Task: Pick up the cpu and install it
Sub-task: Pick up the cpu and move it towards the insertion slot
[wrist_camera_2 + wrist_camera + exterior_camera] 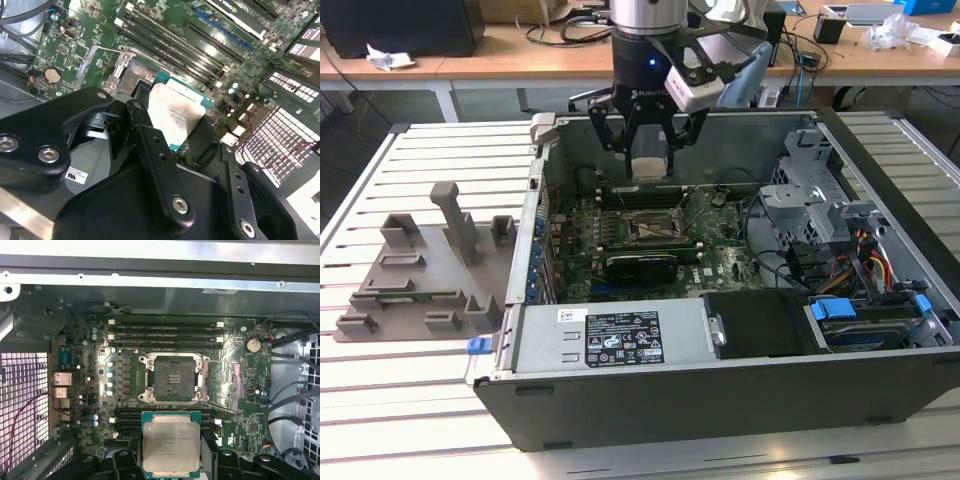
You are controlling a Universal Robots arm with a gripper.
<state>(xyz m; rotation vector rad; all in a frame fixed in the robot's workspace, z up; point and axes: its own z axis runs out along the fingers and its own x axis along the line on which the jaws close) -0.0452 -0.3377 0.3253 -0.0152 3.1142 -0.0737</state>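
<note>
Cpu [171, 447] sits pinched in the claw [171, 456]; the first wrist view reveals the open socket [172, 377] nearby.

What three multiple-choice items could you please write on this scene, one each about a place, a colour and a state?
1. Where is the small flat silver-grey square cpu?
A) seated in the socket
B) on the slatted table
C) in the black pincer, above the green motherboard

2. What colour is the cpu's thin rim?
A) teal-green
B) red
C) yellow

3. How does the dark square metal socket frame stand?
A) holding a chip
B) empty
C) under a cooler

Answers:
1 C: the first wrist view shows it gripped, clear of the board.
2 A: both wrist views show the teal edge.
3 B: nothing sits within it.
</note>
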